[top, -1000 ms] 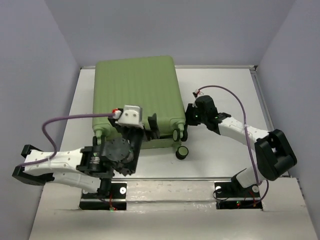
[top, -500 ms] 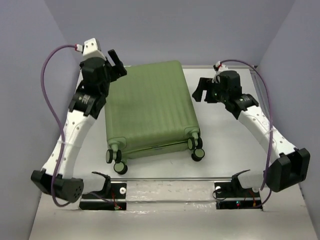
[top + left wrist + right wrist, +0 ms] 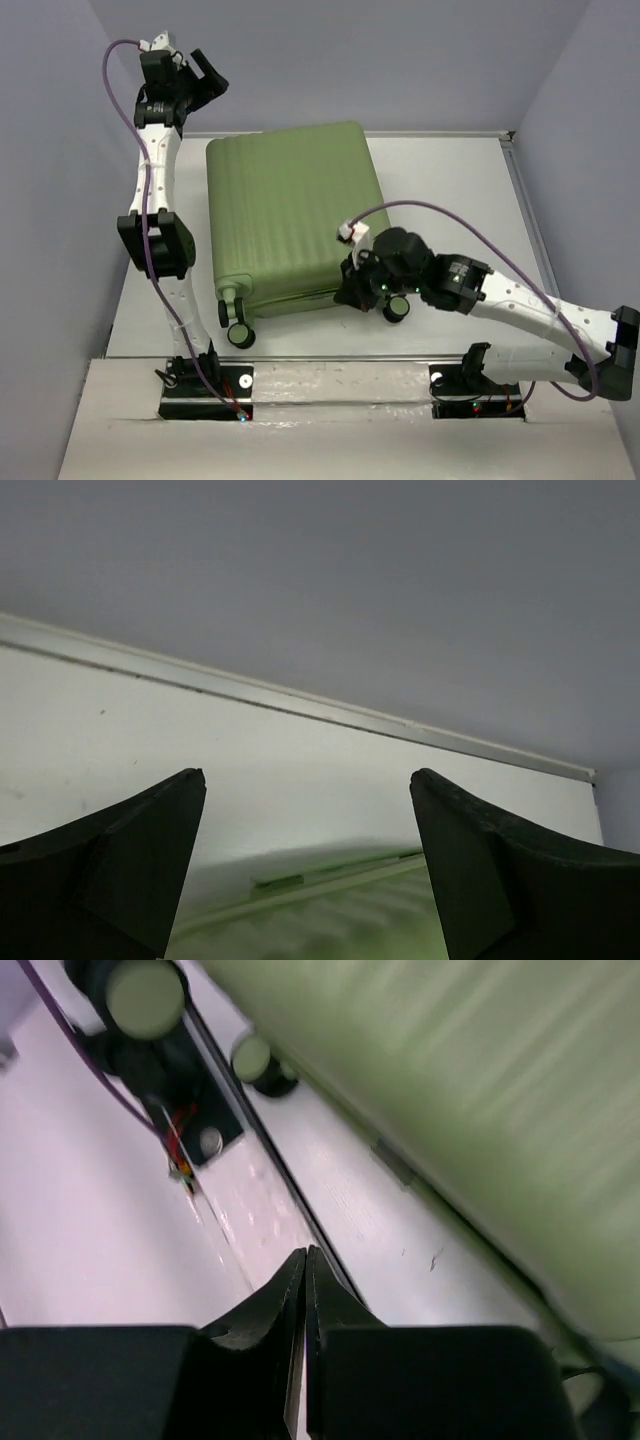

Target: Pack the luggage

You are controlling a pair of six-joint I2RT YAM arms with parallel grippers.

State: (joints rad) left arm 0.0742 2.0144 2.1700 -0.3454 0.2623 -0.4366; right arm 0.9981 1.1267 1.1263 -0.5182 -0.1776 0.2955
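Note:
The luggage (image 3: pixel 290 210) is a light-green ribbed hard-shell suitcase. It lies flat and closed in the middle of the table, its black wheels (image 3: pixel 240 335) toward the near edge. My left gripper (image 3: pixel 208 72) is open and empty, raised high at the back left, above and beyond the suitcase's far left corner. In the left wrist view (image 3: pixel 305 865) the suitcase's edge (image 3: pixel 330 920) shows blurred below the fingers. My right gripper (image 3: pixel 345 292) is shut on nothing, raised at the suitcase's near edge beside the right wheels (image 3: pixel 397 310). In the right wrist view (image 3: pixel 305 1257) the green shell (image 3: pixel 480 1080) fills the upper right.
The white table (image 3: pixel 450 180) is walled by grey panels on the left, back and right. A raised rim (image 3: pixel 300 695) runs along its far edge. The arm bases and a metal rail (image 3: pixel 340 365) sit at the near edge. Three wheels (image 3: pixel 145 995) show in the right wrist view.
My left arm moved from the suitcase's near side to the back left. My right arm swung from the suitcase's right side to its near edge and shut.

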